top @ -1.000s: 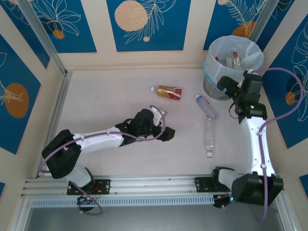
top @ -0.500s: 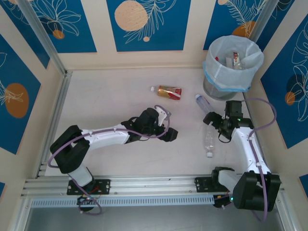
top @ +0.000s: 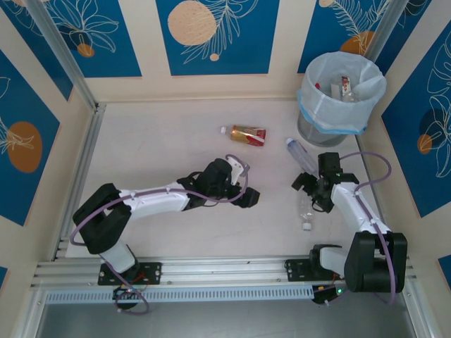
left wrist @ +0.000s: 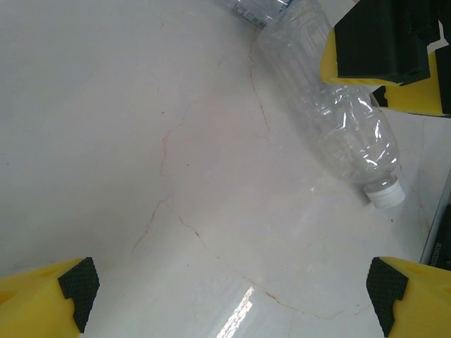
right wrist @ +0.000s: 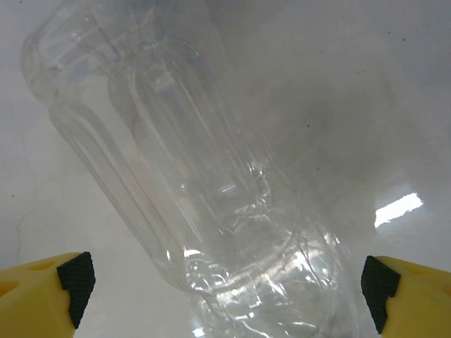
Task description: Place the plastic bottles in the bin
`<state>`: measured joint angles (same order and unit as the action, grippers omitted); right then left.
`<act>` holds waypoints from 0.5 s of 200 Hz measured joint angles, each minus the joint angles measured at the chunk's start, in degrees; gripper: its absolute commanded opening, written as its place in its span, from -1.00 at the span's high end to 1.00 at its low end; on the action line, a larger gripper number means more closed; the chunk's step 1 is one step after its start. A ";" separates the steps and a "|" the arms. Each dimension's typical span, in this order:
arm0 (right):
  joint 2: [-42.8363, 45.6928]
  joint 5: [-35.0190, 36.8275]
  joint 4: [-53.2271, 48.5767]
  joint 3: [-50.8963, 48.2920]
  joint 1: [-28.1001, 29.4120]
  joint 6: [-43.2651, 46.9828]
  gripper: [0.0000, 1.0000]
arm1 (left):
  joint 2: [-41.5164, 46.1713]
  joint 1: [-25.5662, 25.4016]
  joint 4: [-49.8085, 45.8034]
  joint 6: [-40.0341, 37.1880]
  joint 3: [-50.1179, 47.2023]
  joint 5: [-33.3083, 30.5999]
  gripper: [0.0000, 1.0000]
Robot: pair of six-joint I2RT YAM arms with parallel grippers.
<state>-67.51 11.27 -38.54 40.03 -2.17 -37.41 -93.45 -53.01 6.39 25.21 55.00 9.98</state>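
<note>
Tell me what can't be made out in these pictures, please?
- Bin contents, top view: too small to identify, and the bag folds hide whatever lies lower.
- Clear bottle, top view: the right arm covers its far end.
- Same bottle, right wrist view: its lower end is cut off by the bottom edge.
- Red-labelled bottle, top view: print too small to read.

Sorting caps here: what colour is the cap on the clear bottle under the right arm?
White cap, clearest in the left wrist view.
</note>
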 measured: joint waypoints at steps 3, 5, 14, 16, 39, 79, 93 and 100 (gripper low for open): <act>-0.24 -0.13 0.20 0.00 0.09 -0.13 -0.99 | 0.02 0.00 -0.02 0.00 -0.04 -0.04 -0.98; -0.37 -0.15 0.28 0.00 0.11 -0.17 -0.99 | 0.02 0.00 -0.02 -0.02 -0.07 -0.09 -0.98; -1.14 -0.42 0.74 -0.07 0.39 -0.50 -0.99 | 0.02 0.00 0.00 0.00 -0.22 -0.13 -0.98; -1.33 -0.50 0.83 -0.09 0.48 -0.59 -0.99 | 0.02 0.00 -0.02 0.00 -0.22 -0.15 -0.98; -3.54 -1.73 1.44 -0.09 1.84 -0.79 -0.99 | 0.02 -0.02 0.02 0.00 -0.26 -0.17 -0.98; -6.58 -2.78 1.75 -0.09 5.95 -1.62 -0.98 | 0.02 -0.02 0.00 -0.02 -0.26 -0.59 -0.98; -7.56 -2.69 1.77 -0.09 7.82 -2.03 -0.90 | 0.02 -0.02 0.00 0.00 -0.26 -0.61 -0.98; -7.98 -2.49 1.79 -0.09 8.70 -2.25 -0.87 | 0.02 -0.02 0.00 0.02 -0.26 -0.61 -0.98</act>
<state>-75.48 8.78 -36.75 39.94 6.52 -39.66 -93.43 -53.04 6.39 25.23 54.74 9.37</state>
